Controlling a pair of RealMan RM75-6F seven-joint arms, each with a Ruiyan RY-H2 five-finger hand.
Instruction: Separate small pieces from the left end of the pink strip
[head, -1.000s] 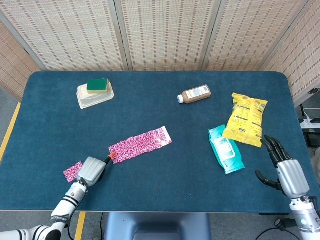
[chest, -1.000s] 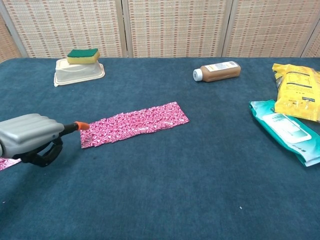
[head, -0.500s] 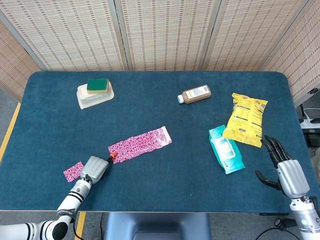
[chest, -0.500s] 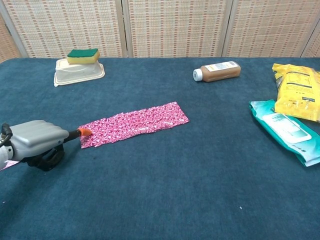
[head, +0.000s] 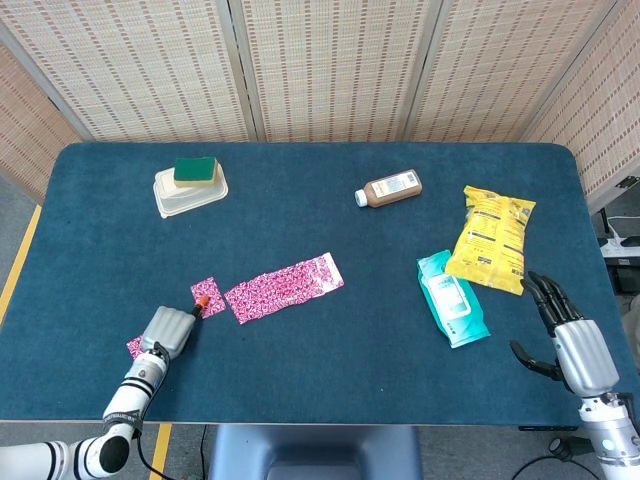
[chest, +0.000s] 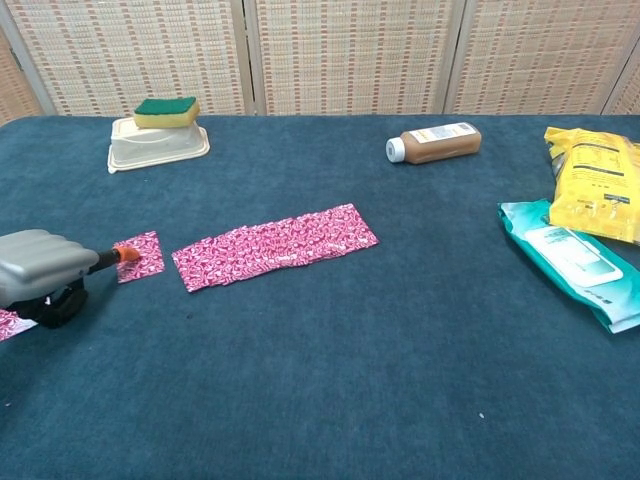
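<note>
The pink patterned strip (head: 284, 287) (chest: 275, 246) lies flat near the middle of the blue table. A small pink piece (head: 208, 297) (chest: 139, 256) sits apart from its left end, with a narrow gap between them. My left hand (head: 166, 331) (chest: 38, 270) stretches out a finger whose orange tip (head: 199, 303) (chest: 126, 254) rests on that small piece. Another small pink piece (head: 134, 346) (chest: 10, 323) lies partly hidden by this hand. At the table's right front edge my right hand (head: 572, 340) stays open and holds nothing.
A green sponge (head: 195, 170) sits on a white lidded box (head: 187, 195) at the back left. A brown bottle (head: 391, 188) lies on its side at the back. A yellow bag (head: 491, 238) and a teal wipes pack (head: 452, 297) lie at the right.
My left hand drew back to the left with its finger outstretched, and a small piece came off the strip's left end and slid left with the orange tip. The right hand stayed still.
</note>
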